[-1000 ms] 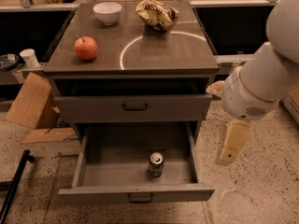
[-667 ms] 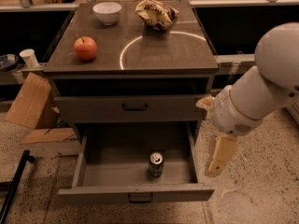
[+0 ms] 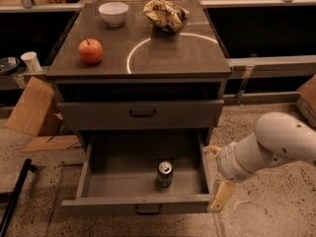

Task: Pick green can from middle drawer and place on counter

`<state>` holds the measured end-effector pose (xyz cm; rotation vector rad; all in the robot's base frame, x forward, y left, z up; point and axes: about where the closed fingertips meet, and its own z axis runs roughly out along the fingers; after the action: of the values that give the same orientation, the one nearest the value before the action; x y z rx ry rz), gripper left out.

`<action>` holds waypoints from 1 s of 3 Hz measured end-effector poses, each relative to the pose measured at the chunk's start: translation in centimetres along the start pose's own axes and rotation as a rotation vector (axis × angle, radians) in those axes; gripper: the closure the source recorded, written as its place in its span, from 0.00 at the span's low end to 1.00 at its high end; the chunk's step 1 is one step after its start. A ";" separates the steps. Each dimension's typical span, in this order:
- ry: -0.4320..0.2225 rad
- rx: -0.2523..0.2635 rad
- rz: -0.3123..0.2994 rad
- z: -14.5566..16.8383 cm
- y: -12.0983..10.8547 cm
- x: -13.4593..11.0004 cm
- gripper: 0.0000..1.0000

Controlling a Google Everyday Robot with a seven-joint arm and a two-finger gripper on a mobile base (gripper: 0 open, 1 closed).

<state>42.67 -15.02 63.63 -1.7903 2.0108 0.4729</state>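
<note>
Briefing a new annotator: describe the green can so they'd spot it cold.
Under the glossy counter, the middle drawer hangs open below a shut drawer. The green can stands upright near its front, left of the gripper beside the drawer's right front corner. It alone is in the drawer; the apple, bowl and bag sit up top.

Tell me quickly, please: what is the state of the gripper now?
Gripper: open; it is beside the open drawer's right front corner, away from the can.
</note>
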 end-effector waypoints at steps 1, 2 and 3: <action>-0.104 0.005 0.051 5.6 -2.2 2.3 0.00; -0.129 -0.030 0.074 8.0 -1.8 3.3 0.00; -0.135 -0.031 0.075 8.2 -1.9 3.3 0.00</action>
<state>44.81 -13.96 54.91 -1.6589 1.9920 0.6341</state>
